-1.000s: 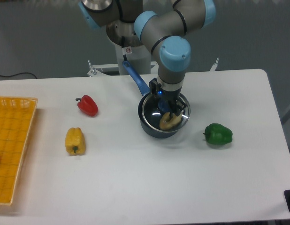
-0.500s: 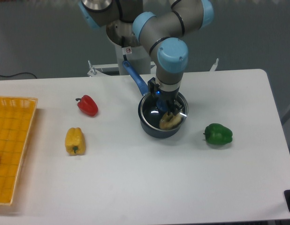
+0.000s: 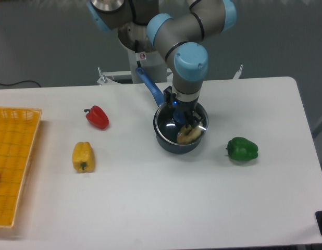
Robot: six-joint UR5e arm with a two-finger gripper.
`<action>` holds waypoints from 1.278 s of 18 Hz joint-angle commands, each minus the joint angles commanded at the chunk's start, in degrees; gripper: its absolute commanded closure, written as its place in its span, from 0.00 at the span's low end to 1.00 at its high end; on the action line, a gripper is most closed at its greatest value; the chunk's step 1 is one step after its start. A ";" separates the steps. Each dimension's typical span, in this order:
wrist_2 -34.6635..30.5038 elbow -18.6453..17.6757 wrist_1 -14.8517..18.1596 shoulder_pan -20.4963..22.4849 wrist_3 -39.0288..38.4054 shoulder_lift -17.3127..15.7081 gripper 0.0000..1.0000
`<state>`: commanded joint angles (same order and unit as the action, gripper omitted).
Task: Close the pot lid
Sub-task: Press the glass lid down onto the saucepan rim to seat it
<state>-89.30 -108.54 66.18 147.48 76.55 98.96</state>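
Lid point(image 3: 183, 123) held over the pot point(image 3: 171, 139), centre frame.
Its blue knob is clamped by the gripper point(image 3: 182, 119); a yellowish item is seen inside.

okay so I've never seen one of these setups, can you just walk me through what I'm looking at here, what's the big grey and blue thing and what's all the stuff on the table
The grey and blue thing is a robot arm, seen from one fixed camera facing the white table. Its gripper reaches straight down over a dark blue pot with a long blue handle. A glass lid with a silver rim lies over the pot, and the gripper is at the lid's centre knob; whether the fingers are clamped cannot be told. Something yellowish shows through the glass. Around it lie a red pepper, a yellow pepper and a green pepper. A yellow basket sits at the picture's left edge.
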 joint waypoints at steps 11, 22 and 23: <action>-0.09 0.09 0.00 -0.09 -0.17 0.09 0.33; -0.18 0.00 0.00 -0.18 -0.09 0.18 0.30; -0.18 0.00 0.00 -0.18 0.00 0.18 0.29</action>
<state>-89.47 -108.54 66.18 147.30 76.55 99.14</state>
